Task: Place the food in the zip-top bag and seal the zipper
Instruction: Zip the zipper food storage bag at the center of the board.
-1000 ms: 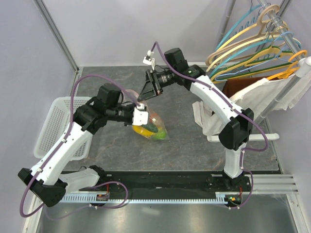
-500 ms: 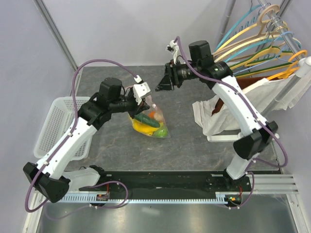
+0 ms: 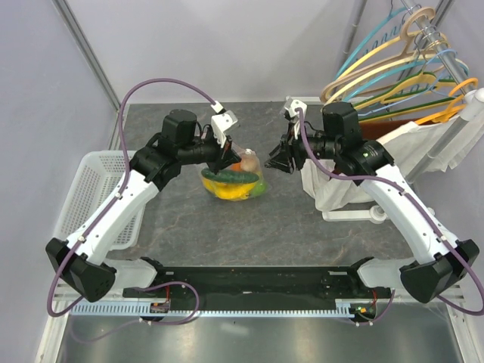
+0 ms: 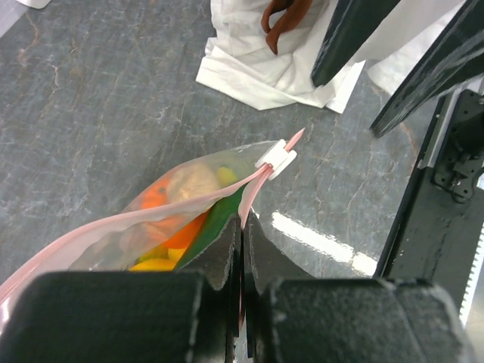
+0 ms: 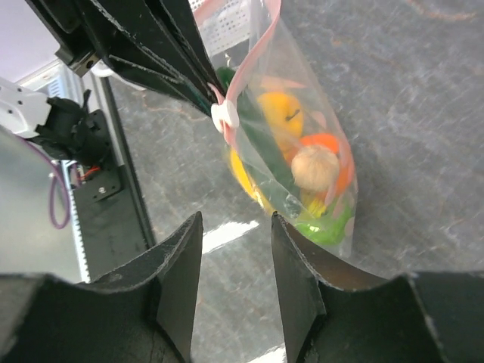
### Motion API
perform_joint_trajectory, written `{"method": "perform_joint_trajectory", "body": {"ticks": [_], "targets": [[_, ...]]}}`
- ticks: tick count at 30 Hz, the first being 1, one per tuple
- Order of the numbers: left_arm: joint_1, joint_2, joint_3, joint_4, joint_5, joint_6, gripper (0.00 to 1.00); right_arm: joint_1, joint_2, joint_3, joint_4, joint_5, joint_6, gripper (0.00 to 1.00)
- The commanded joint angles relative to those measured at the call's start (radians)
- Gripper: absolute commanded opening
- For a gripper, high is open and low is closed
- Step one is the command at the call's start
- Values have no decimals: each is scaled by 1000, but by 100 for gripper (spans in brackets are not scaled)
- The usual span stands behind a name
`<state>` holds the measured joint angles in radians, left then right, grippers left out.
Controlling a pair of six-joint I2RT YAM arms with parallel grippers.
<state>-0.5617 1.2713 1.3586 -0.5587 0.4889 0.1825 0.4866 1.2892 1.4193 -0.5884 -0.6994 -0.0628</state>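
The clear zip-top bag [image 3: 234, 181] hangs above the grey table, filled with the food [image 5: 302, 170]: orange, yellow, green and tan pieces. My left gripper [image 3: 229, 157] is shut on the bag's top edge, on the pinkish zipper [image 4: 249, 185] strip, and holds it up. The white slider [image 4: 274, 157] sits near the strip's far end; it also shows in the right wrist view [image 5: 224, 116]. My right gripper [image 3: 280, 160] is open and empty, a little to the right of the bag, its fingertips [image 5: 185, 249] apart above the table.
A white mesh basket [image 3: 87, 198] stands at the left edge. White cloth [image 3: 321, 185] and a rack of coloured hangers [image 3: 401, 68] lie at the right. The black rail [image 3: 257, 280] runs along the near edge.
My right gripper has swung right, away from the bag top. My left gripper has moved toward the far side of the table, still holding the bag.
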Motion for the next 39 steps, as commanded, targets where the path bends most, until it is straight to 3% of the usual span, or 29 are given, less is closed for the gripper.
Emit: {"method": "perform_joint_trajectory", "body": {"ticks": [1, 6, 20, 28, 31, 35, 39], "targets": [[-4, 20, 63, 57, 59, -69, 2, 41, -2, -20, 130, 44, -92, 49], [-6, 45, 80, 42, 89, -83, 2, 119, -5, -37, 148, 127, -242, 49], [-6, 49, 68, 39, 175, -78, 2, 152, 15, -85, 182, 167, -318, 34], [-4, 34, 60, 22, 188, -63, 2, 152, -56, -178, 214, 146, -459, 39], [0, 33, 62, 14, 189, -58, 2, 152, -117, -217, 219, 161, -431, 40], [3, 25, 60, 2, 197, -25, 2, 152, -178, -276, 228, 211, -384, 52], [3, 26, 57, -15, 215, -6, 2, 148, -195, -301, 239, 233, -390, 58]]}}
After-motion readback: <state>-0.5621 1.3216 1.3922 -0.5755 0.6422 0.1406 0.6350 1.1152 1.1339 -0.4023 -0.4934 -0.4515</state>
